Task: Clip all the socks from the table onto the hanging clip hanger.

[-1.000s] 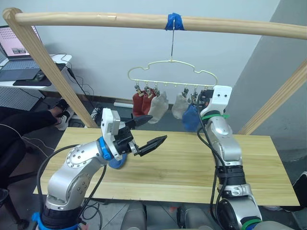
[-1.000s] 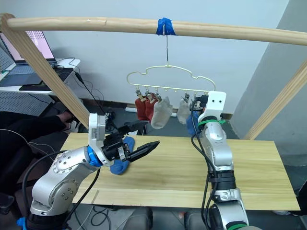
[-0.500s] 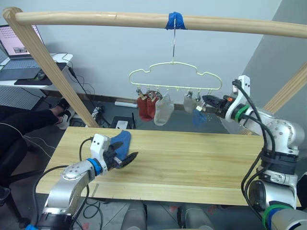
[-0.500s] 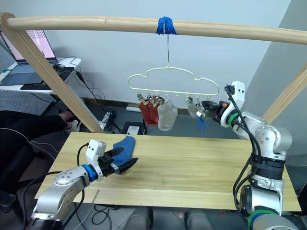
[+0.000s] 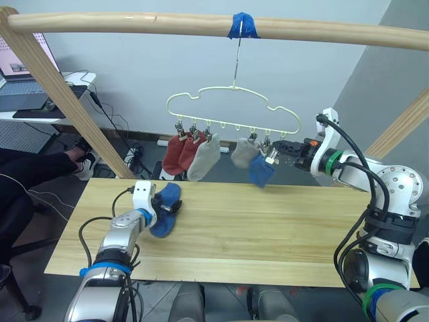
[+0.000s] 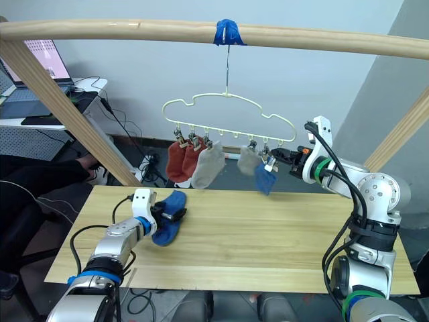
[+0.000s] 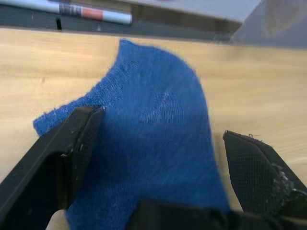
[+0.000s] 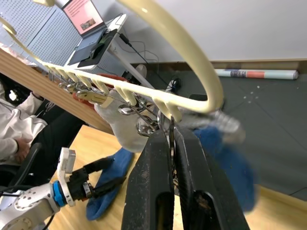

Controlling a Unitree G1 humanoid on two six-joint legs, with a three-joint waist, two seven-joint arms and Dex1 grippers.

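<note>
Socks first: the last blue sock (image 7: 158,143) lies flat on the tabletop (image 5: 281,235), and we've got our left gripper (image 7: 158,158) right down on it, fingers (image 7: 62,153) spread wide to either side of the fabric, one at each edge, not yet closed. From the head view, that left gripper (image 5: 163,208) sits low at the left part of the tabletop, sock under it. Over on the right, our right gripper (image 8: 171,143) is up at the clip hanger (image 5: 234,111), fingers (image 8: 148,191) pressed together on a small metal clip (image 8: 171,125) at the hanger's right end. Just beside that clip hangs the other blue sock (image 5: 260,171), tilted, clear of the tabletop. Moving left along the bar we see a light grey sock (image 5: 242,153), then another light grey sock (image 5: 203,156), then two rust red socks (image 5: 179,153) touching each other. The hanger's long hook rises to blue tape (image 5: 241,25) on the wooden pole (image 5: 134,22) overhead.
</note>
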